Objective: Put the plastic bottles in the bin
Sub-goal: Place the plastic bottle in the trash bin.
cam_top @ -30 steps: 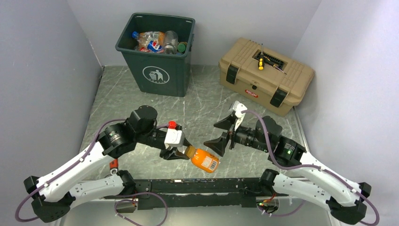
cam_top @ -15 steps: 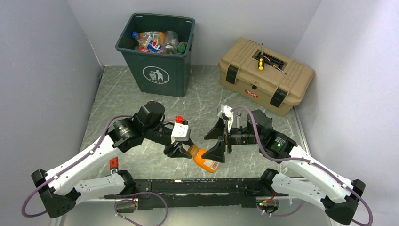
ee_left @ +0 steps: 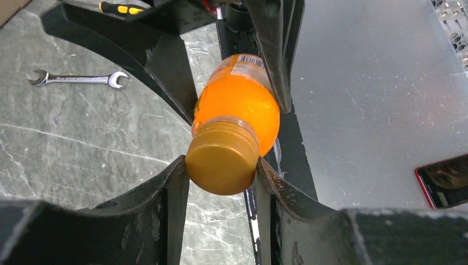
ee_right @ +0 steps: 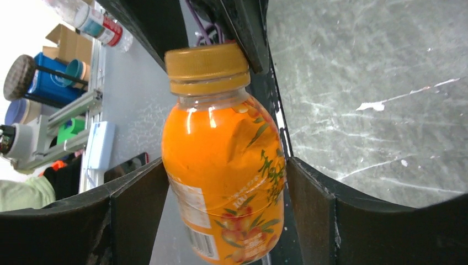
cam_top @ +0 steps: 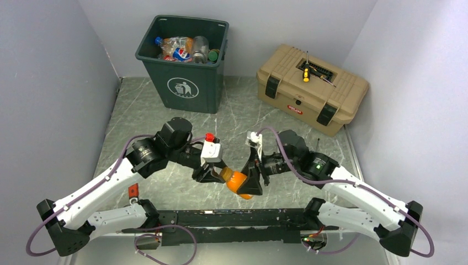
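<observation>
An orange plastic bottle (cam_top: 238,184) with a gold cap (ee_left: 222,160) hangs lying on its side above the table's near edge, between the two arms. My left gripper (cam_top: 222,176) is shut on that cap, with both fingers pressed against it in the left wrist view (ee_left: 222,171). My right gripper (cam_top: 249,181) straddles the bottle's labelled body (ee_right: 221,165). Its jaws are open, one finger at the label and a sliver of gap at the other (ee_right: 226,164). The dark green bin (cam_top: 182,85) stands at the back left with several plastic bottles (cam_top: 179,48) inside.
A tan toolbox (cam_top: 312,91) stands at the back right with yellow-handled screwdrivers (cam_top: 306,74) on its lid. A small wrench (ee_left: 77,80) lies on the marble top. A phone (ee_left: 441,179) rests on the metal strip along the near edge.
My right gripper has swung left, come over the bottle's body and narrowed round it. My left arm has carried the bottle slightly to the right and still holds the cap.
</observation>
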You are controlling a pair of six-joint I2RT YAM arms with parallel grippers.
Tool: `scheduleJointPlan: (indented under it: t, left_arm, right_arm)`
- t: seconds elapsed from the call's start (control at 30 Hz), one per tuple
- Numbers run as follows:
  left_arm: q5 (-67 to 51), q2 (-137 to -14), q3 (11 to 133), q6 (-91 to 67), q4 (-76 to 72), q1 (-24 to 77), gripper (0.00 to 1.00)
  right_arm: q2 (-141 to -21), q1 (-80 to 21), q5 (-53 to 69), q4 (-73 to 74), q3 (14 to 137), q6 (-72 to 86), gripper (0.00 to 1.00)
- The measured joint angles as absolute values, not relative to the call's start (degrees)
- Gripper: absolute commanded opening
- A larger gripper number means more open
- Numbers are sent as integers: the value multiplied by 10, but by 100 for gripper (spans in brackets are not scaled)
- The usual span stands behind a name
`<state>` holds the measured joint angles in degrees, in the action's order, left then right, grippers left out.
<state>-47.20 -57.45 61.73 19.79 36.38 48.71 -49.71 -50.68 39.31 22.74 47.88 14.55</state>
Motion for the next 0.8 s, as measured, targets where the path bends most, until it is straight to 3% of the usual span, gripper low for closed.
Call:
scheduleJointPlan:
  t: [0.2,0.23,0.4,0.43,0.53,0.7,0.8]
  left_arm:
    - [-463,-573,611,185,362,484,0]
    - [-462,-572,610,183,362,484,6]
    - [-452,-561,606,170,345,482,81]
    - [-444,-555,604,164,332,481,90]
    - [-416,-528,586,135,276,467,99]
    - [-345,-457,516,-13,103,415,99]
    - [-309,-452,510,-124,11,389,99]
  right_arm:
    - [-523,-517,394,237,479,138,47]
    - [-523,-517,394,237,479,136,43]
    - [-509,-517,386,227,478,137,25]
    - [-500,-517,375,219,474,140,21]
    - [-452,-517,340,166,443,153,14]
    - [-385,-519,228,-6,355,203,1]
    - [-376,-519,172,-127,298,237,0]
